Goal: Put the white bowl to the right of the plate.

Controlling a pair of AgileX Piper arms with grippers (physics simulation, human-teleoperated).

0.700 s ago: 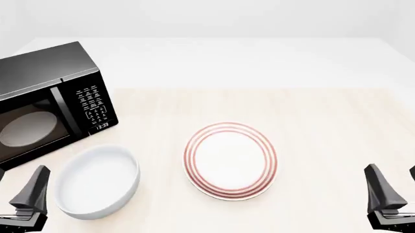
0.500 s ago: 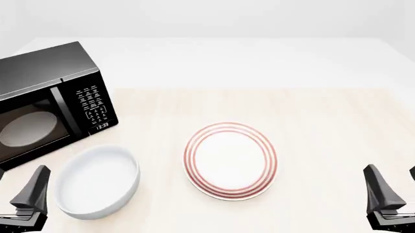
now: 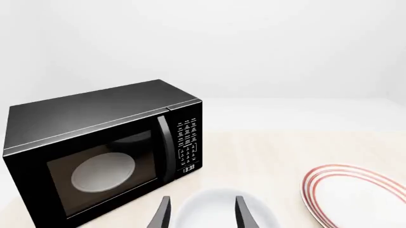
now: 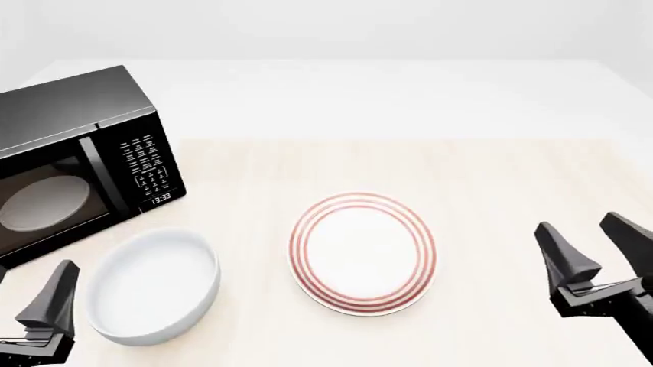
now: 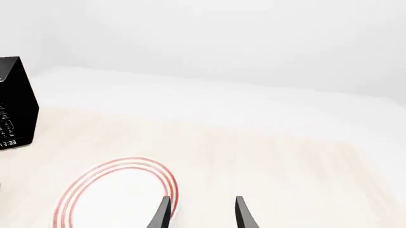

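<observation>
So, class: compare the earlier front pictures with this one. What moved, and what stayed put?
The right gripper moved forward and inward toward the plate, jaws open, holding nothing. The left gripper, white bowl and microwave stayed put.

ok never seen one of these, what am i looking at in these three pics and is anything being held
It is a simulated render of two robot arms at a table. The front view looks down from above and behind them; the other two pictures come from cameras mounted just behind each arm's fingers. On the table stand a black microwave, a plain white bowl and a red-ringed plate, with the bowl to the plate's left. The left gripper sits near the bowl; its fingers are apart. The right gripper is open too, right of the plate. Nothing is held.
</observation>
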